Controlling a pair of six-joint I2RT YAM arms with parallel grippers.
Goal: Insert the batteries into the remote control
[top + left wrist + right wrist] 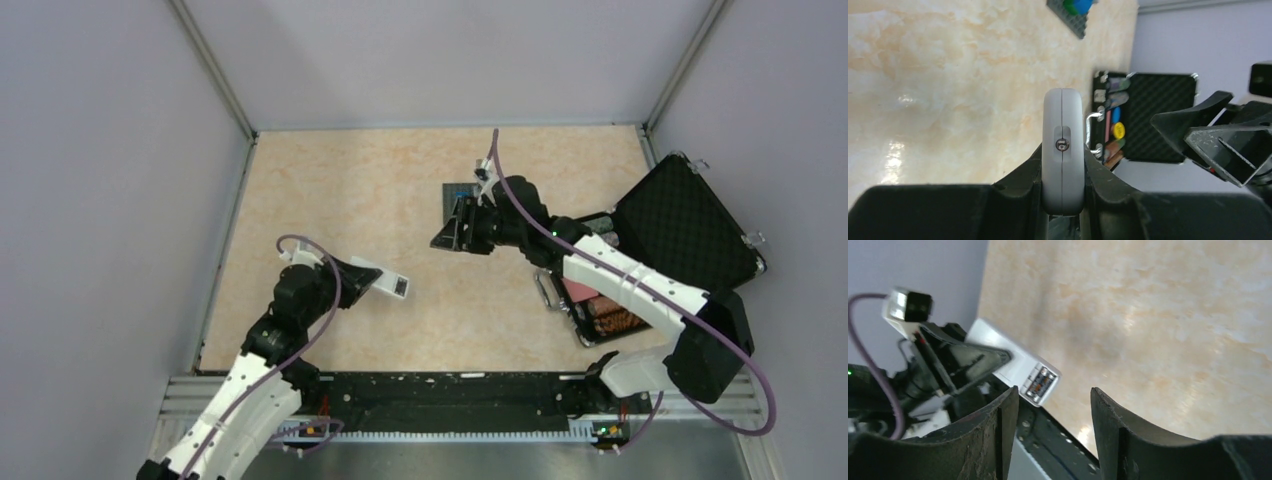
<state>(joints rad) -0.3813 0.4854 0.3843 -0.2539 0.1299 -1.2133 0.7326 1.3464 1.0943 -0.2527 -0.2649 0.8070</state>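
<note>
My left gripper (1063,167) pinches the remote (1063,112) edge-on at the lower centre of the left wrist view. Its rounded white end sticks up past the fingers, with a seam down the middle and a small dark round spot. From above it is held left of centre, with a dark patch at its free end. My right gripper (1053,400) is spread, holding nothing.

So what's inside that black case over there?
The open black case holds a blue chip, a yellow chip and brownish stacks. From above, the right arm covers part of its tray, so the rest is hidden.
</note>
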